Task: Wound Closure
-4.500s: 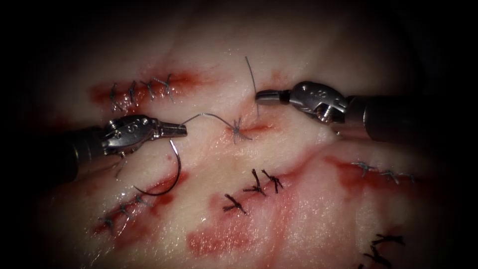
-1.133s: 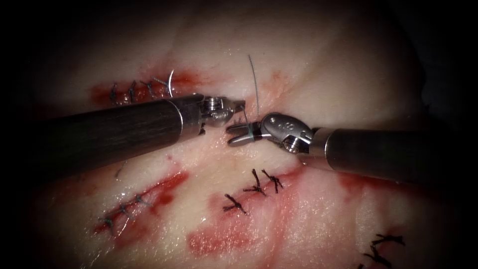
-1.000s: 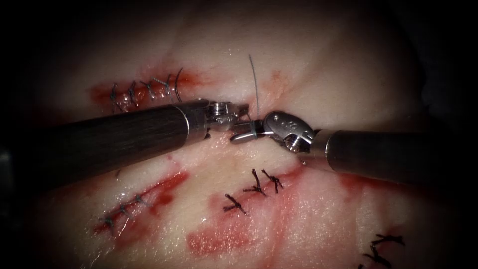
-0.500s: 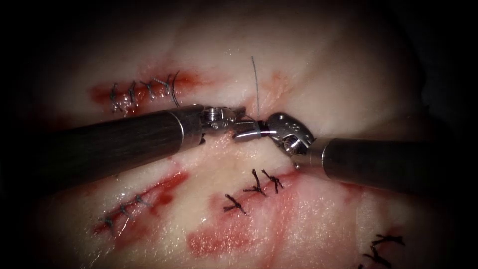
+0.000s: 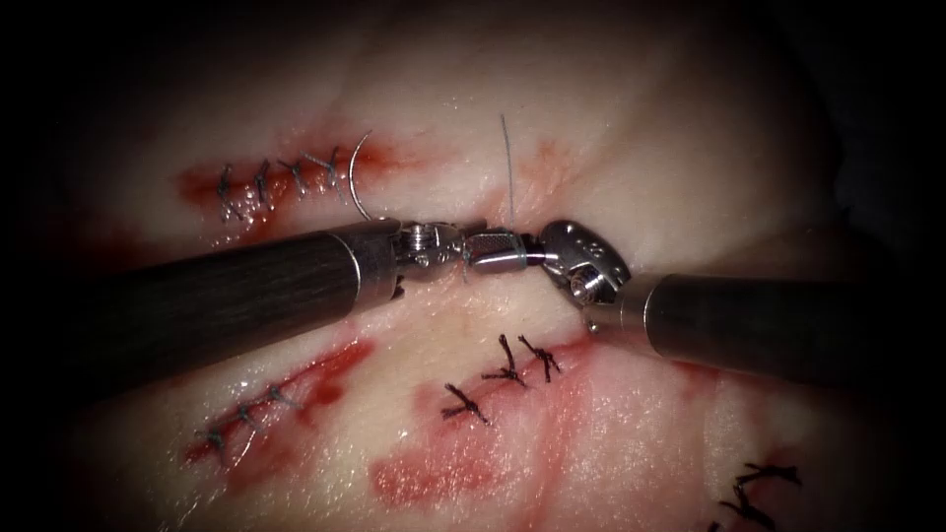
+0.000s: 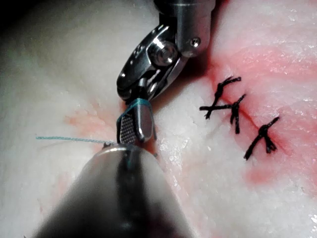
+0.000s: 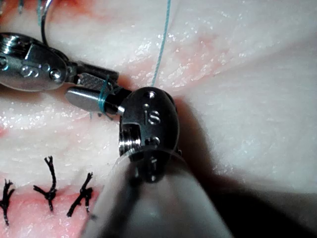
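My right pincer (image 5: pixel 490 249) now open, thread (image 5: pixel 506 167) looped round it, tip against left pincer (image 5: pixel 455 252); left's grip: cannot tell. Needle (image 5: pixel 355 177) off tissue (image 5: pixel 641 148).

Right tool (image 7: pixel 94 91), thread (image 7: pixel 103 93) looped round open jaws, stitches (image 7: pixel 49 191)

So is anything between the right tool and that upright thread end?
Nothing visible. The thread end stands free beside the right tool, whose open jaws carry a thread loop; the left tool faces their tips.
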Robot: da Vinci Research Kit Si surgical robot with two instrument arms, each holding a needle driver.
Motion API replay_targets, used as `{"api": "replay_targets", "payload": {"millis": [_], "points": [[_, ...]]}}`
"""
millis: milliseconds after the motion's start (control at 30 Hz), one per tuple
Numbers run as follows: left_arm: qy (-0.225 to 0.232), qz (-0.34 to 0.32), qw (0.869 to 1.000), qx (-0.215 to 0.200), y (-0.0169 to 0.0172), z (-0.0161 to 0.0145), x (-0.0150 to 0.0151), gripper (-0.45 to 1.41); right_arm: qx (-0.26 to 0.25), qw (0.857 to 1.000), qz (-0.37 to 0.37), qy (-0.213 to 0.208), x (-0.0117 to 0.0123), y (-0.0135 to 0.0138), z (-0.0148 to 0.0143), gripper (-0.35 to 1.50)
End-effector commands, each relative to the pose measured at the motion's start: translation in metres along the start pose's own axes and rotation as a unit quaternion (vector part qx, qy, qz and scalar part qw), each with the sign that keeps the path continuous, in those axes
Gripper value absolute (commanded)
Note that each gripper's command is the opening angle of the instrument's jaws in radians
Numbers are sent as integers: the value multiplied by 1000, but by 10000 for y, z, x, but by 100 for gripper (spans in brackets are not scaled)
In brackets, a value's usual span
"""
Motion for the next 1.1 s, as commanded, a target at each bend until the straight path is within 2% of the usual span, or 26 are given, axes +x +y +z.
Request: {"api": "replay_targets", "payload": {"millis": [33,200,233,267,300,333,433,500,767,967,1100], "points": [[2,0,1000,5,-2,6,2,-45,-7,1000,3,10,0,3,8,57],[0,2,1000,10,11,4,-5,-45,-48,998,19,42,10,2,1,63],[0,2,1000,10,13,4,-6,-45,-58,997,21,46,11,1,0,69],[0,1,1000,10,14,4,-6,-45,-70,996,31,54,12,0,1,88],[-1,3,1000,11,15,5,-6,-45,-79,995,36,58,13,-1,1,98],[-1,3,1000,11,15,5,-6,-45,-87,993,43,66,13,-2,1,99],[-3,0,1000,11,15,5,-6,-45,-76,993,58,72,11,-4,0,89],[-4,0,1000,12,16,6,-6,-45,-76,993,58,75,11,-5,0,73],[-18,-17,999,20,25,9,0,-45,-97,990,60,84,10,-5,4,76],[-45,-42,997,42,29,16,16,-45,-117,986,63,97,3,-10,10,61],[-58,-59,995,51,31,20,28,-45,-116,986,69,98,1,-12,14,57]]}}
